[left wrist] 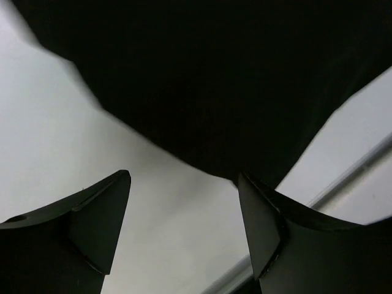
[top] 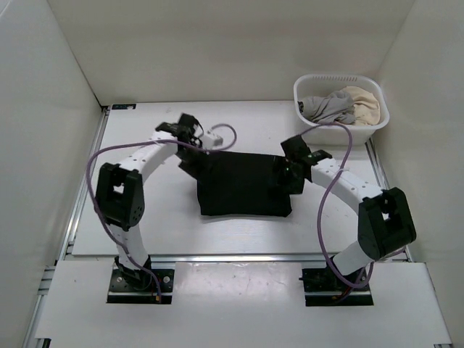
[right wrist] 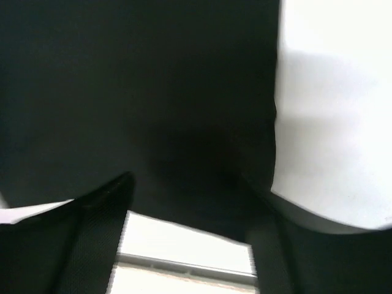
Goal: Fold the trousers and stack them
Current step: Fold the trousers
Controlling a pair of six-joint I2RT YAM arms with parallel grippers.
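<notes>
Trousers (top: 245,187): lay as a folded black rectangle on the table (top: 145,217), flanked by both pincers. Left gripper (left wrist: 184,177): stood spread wide and empty, cloth just beyond its tips. Right gripper (right wrist: 187,177): stood parted too, gripped nothing, cloth edge directly ahead of its fingers.

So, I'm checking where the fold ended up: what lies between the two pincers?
The folded trousers lie between the left pincer and the right pincer. The top view shows this.
</notes>
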